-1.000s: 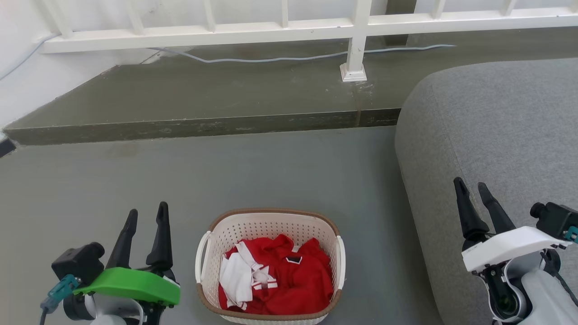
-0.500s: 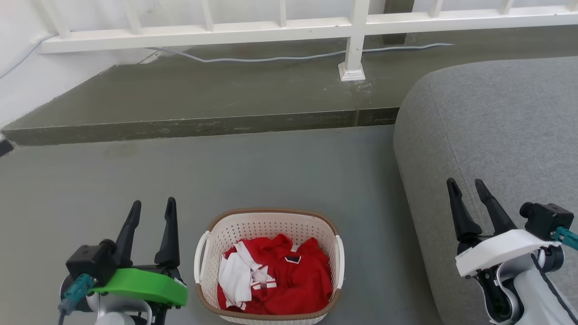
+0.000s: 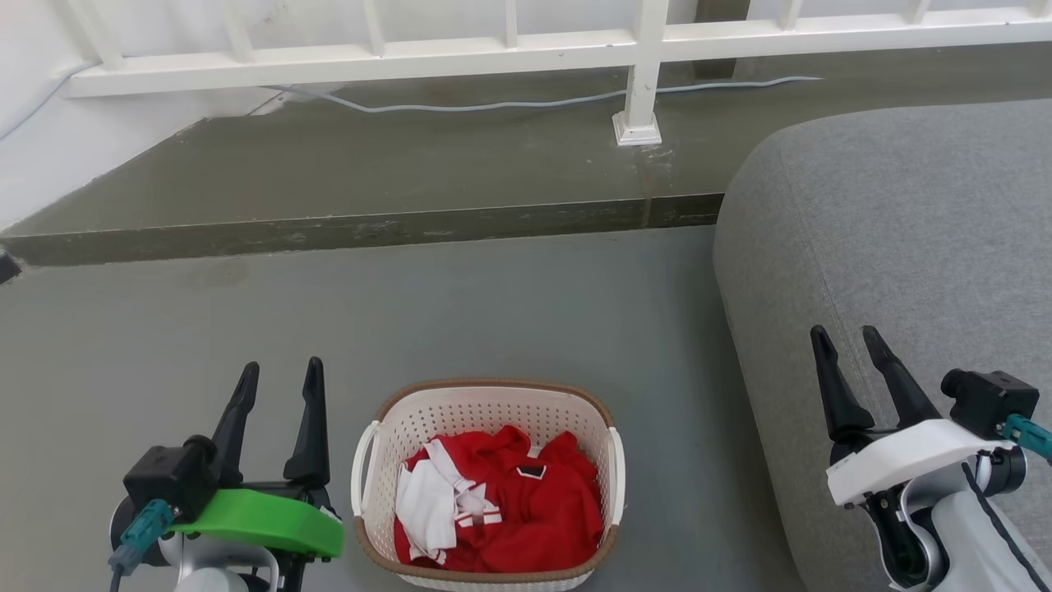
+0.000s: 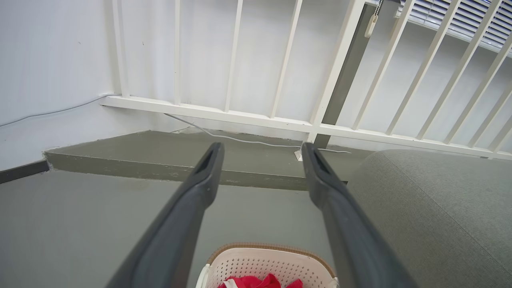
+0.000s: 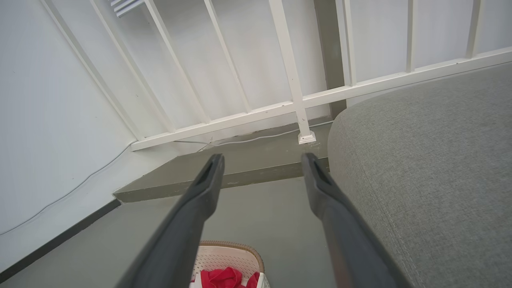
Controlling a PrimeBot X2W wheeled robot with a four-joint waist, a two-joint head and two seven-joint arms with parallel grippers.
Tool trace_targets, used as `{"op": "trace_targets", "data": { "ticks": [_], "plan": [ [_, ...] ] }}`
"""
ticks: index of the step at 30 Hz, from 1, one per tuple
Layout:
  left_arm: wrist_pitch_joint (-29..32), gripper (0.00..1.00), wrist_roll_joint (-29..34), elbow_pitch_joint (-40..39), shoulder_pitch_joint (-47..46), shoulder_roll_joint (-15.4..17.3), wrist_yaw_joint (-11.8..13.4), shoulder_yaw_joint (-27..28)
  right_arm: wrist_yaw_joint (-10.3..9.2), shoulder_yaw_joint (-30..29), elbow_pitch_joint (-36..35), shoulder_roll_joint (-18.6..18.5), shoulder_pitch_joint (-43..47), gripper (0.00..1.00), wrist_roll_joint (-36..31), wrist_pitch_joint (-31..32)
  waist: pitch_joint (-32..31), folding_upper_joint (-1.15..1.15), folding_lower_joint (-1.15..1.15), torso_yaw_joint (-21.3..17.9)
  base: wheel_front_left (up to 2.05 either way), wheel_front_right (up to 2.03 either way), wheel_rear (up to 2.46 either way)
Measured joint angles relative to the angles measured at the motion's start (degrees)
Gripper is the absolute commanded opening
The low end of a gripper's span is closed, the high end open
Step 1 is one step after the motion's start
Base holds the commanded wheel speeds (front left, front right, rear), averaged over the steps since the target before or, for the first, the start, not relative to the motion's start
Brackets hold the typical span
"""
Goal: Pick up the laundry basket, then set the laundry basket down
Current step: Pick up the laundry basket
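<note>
Laundry basket (image 3: 493, 411) on grey floor (image 3: 509, 304)

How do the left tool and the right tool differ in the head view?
The left tool wears a green cover; the right tool wears a white cover. The left tool stands close beside the laundry basket; the right tool stands farther off, by the grey sofa. Both are open and hold nothing.

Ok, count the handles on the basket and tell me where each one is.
2. One handle is on the basket's left side, by the left gripper; the other handle is on its right side, toward the sofa. None seems hidden.
</note>
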Motion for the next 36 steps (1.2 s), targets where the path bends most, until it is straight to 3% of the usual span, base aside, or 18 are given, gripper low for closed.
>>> {"op": "trace_targets", "data": {
  "ticks": [19, 36],
  "plan": [
    [0.0, 1.0, -0.56, -0.71, 0.09, 0.0, 0.79, -1.13, 0.56, -0.91, 0.4, 0.77, -0.11, 1.0, -0.93, 0.0, 2.45, 0.0, 0.0, -0.54, 0.0, 0.0, 0.0],
    [0.0, 1.0, -0.45, -1.03, -3.45, -0.01, 2.02, -5.46, 1.08, -0.15, 3.15, 1.43, -3.33, 1.0, 1.18, -0.01, 11.56, 0.0, 0.0, -0.18, 0.0, 0.0, 0.0]
  ]
}}
